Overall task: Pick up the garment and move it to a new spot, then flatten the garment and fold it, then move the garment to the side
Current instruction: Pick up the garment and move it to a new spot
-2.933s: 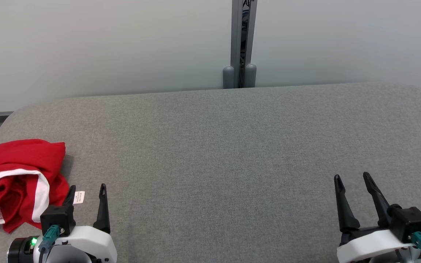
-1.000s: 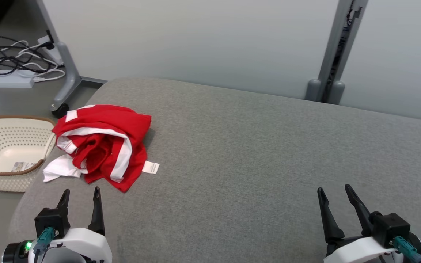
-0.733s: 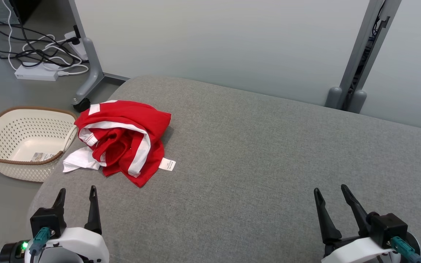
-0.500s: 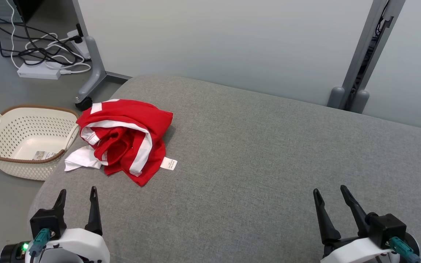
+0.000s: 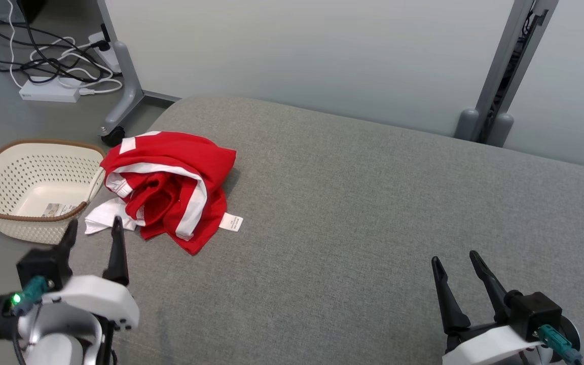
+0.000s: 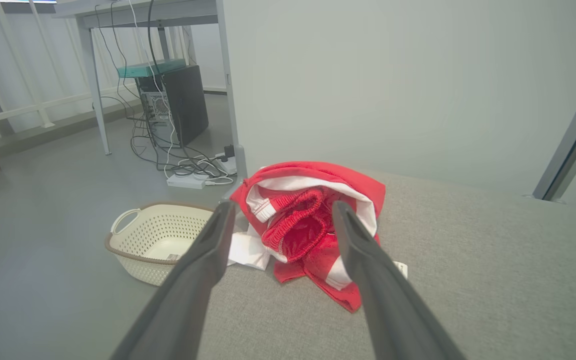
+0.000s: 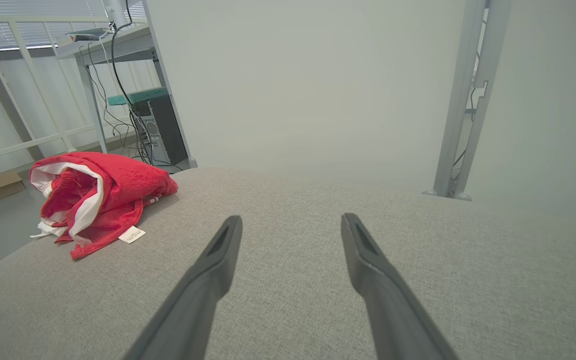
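Left pincer has advanced toward the garment — jaws spread, empty.

the garment is showing red with white bands, the desk plain grey, the basket cream with brown rim.

Looks like an office-style robot lab. Far beyond the left jaws, a metal desk with a computer tower under it, tangled cables and a power strip on bare grey floor. Straight ahead of the right jaws, pale partition panels on a metal post.
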{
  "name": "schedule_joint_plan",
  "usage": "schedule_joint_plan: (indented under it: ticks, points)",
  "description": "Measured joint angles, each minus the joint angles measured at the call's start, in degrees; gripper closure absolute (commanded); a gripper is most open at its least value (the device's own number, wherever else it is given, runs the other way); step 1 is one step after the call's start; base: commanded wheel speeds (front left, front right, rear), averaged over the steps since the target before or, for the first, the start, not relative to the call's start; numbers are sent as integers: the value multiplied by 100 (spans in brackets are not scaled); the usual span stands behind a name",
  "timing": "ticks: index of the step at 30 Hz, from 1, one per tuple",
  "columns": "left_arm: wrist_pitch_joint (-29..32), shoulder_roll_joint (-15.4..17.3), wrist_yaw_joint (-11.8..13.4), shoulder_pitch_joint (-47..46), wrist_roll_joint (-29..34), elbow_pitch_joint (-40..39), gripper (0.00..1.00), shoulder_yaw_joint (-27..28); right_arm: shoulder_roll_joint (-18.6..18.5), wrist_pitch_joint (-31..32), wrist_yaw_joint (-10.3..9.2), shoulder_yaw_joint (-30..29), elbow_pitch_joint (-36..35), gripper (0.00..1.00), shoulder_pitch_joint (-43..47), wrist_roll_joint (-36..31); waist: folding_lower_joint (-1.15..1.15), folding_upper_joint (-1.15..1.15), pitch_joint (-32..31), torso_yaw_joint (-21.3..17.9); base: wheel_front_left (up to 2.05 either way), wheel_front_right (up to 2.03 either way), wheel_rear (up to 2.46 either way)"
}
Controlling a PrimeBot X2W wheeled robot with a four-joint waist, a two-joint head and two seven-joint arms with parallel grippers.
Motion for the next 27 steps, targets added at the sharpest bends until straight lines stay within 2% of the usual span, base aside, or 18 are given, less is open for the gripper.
schedule_joint_plan:
  ticks: [6,8,11,22,27]
  points:
    - [771,380,-355,-1084,-283,-57,0,58,2,54,0,26,-160,0,-131,-127,0,0,290,-89,0,0,0]
    - [1258,517,-578,-1735,-564,248,0,118,1,101,0,45,-266,0,-232,-205,0,0,494,-172,0,0,0]
    - [1666,652,-754,-2397,-815,736,0,180,2,158,0,69,-358,0,-373,-307,0,0,744,-273,0,0,0]
    - [2652,1191,-1017,-3871,-1382,3066,0,452,1,233,0,118,-624,0,-699,-494,0,0,1578,-843,0,0,0]
    - [2917,1340,-1082,-4141,-1462,3632,0,457,3,234,0,119,-682,0,-765,-532,0,0,1827,-1013,0,0,0]
